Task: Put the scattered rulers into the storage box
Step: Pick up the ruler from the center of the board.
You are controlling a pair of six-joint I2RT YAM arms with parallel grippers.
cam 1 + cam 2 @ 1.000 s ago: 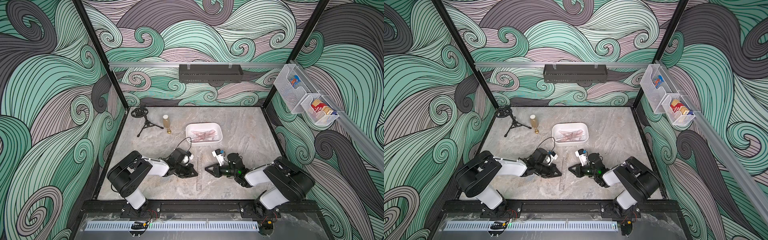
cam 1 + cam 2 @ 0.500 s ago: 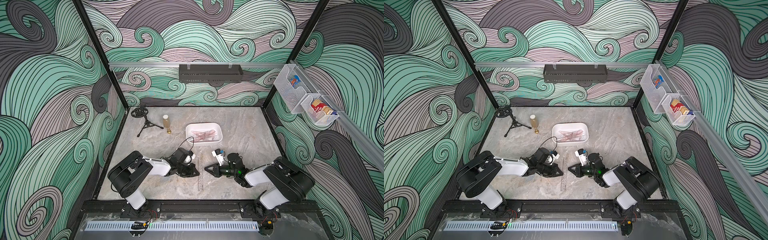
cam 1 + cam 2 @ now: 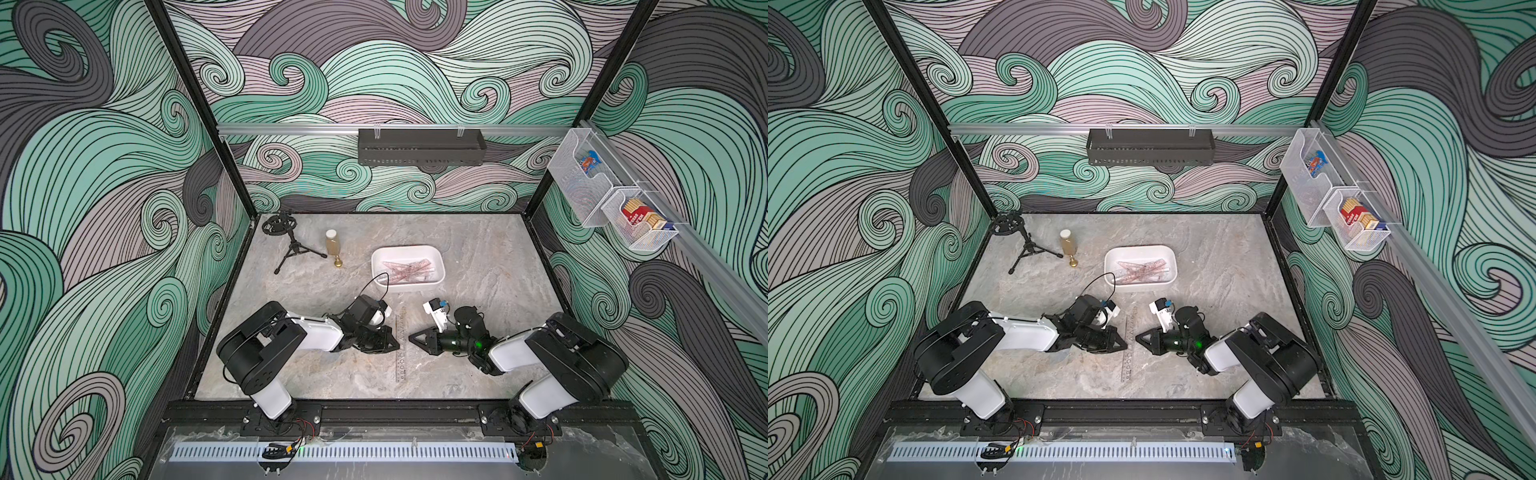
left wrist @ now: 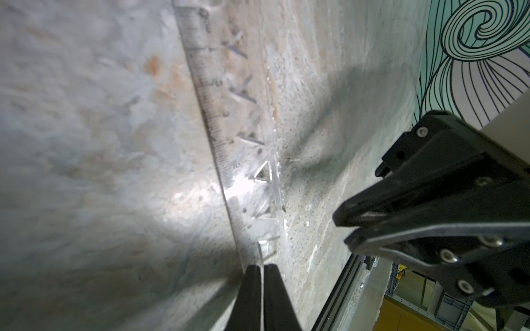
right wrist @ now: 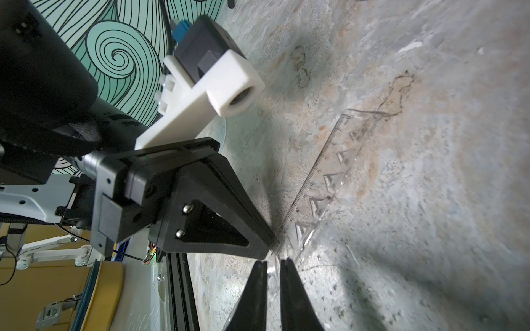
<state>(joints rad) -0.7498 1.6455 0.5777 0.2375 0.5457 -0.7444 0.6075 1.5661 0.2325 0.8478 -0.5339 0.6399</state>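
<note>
in a top view one clear ruler (image 3: 400,351), faint against the surface (image 3: 332,382), lies flat between our left claw (image 3: 395,344) and right claw (image 3: 412,337), the rest in the box (image 3: 409,286). the left wrist view shows that claw all but closed at its edge, grip unclear. the right wrist view shows jaws a sliver apart, short of the other edge; thin, stiff, slick, we'd pinch a long edge.
</note>
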